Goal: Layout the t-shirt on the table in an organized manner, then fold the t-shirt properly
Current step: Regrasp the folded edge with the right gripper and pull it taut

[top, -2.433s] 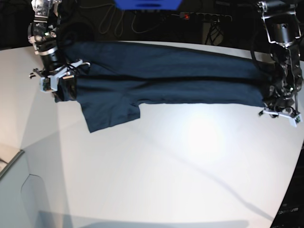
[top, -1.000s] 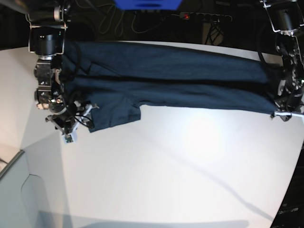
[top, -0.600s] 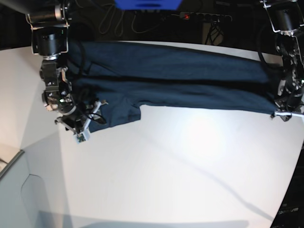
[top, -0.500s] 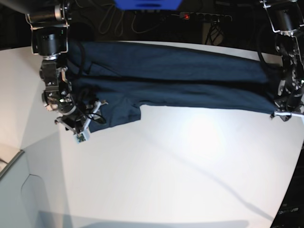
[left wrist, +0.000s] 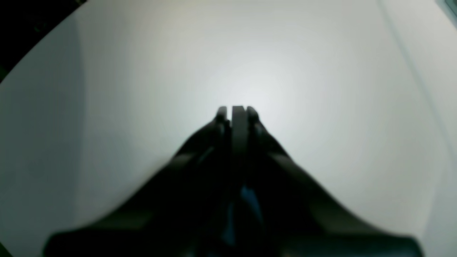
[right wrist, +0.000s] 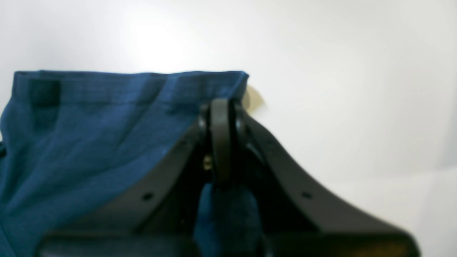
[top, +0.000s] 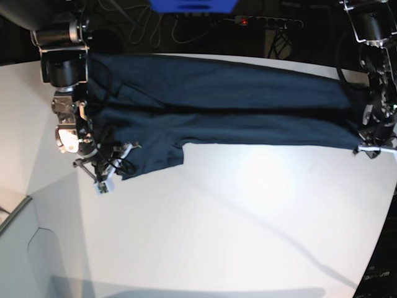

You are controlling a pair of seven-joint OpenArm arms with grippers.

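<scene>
The dark navy t-shirt point(top: 217, 102) lies stretched in a long band across the far part of the white table point(top: 236, 223), with one sleeve point(top: 155, 149) hanging toward me. My right gripper point(top: 104, 175) is at the sleeve's left corner. In the right wrist view this gripper point(right wrist: 221, 107) is shut on the sleeve hem, and blue cloth point(right wrist: 89, 125) bunches between the fingers. My left gripper point(top: 372, 148) sits at the shirt's right end. In the left wrist view that gripper point(left wrist: 237, 110) is shut over bare table point(left wrist: 107, 89), with a bit of blue cloth showing low between the fingers.
Beyond the curved far edge lie dark cables, a power strip with a red light point(top: 243, 21) and a blue object point(top: 192, 5). A grey panel point(top: 18, 248) stands at the near left. The table's right edge point(top: 379, 242) drops into darkness.
My right gripper has closed on the sleeve's corner after shifting slightly along it; the sleeve edge is drawn a little toward it. The left gripper has closed and risen a little at the shirt's right end.
</scene>
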